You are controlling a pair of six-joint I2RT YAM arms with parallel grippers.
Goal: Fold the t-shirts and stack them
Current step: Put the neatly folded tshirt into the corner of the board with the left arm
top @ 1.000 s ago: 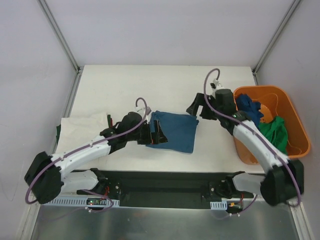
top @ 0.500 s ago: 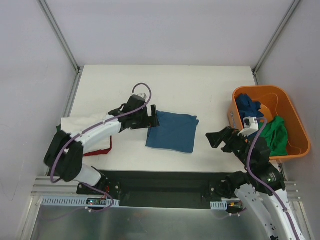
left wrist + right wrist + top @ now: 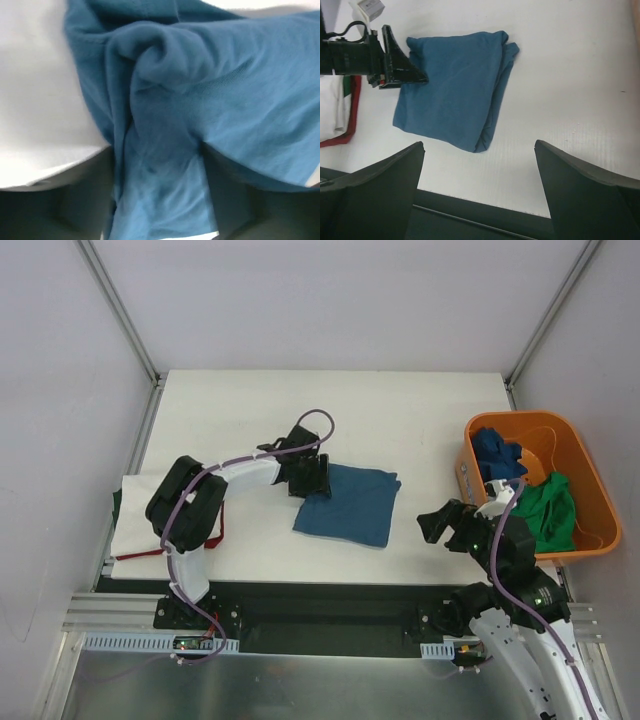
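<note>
A folded blue t-shirt (image 3: 350, 503) lies mid-table; it also shows in the right wrist view (image 3: 450, 85). My left gripper (image 3: 312, 478) is at its left edge, and in the left wrist view (image 3: 157, 150) bunched blue fabric (image 3: 165, 100) fills the gap between the jaws, which are closing on it. My right gripper (image 3: 440, 523) is open and empty, hovering near the front edge to the right of the shirt. A white t-shirt (image 3: 150, 498) lies at the left with a red one (image 3: 212, 538) showing under it. A dark blue shirt (image 3: 497, 452) and a green shirt (image 3: 548, 508) lie in the basket.
The orange plastic basket (image 3: 585, 465) stands at the right edge of the table. The black rail (image 3: 320, 605) runs along the table's near edge, close below my right gripper. Grey walls enclose the table on three sides.
My right arm has pulled back from the shirt's far right corner to the front right. My left arm has swung its elbow round while its gripper stayed at the shirt's left edge.
</note>
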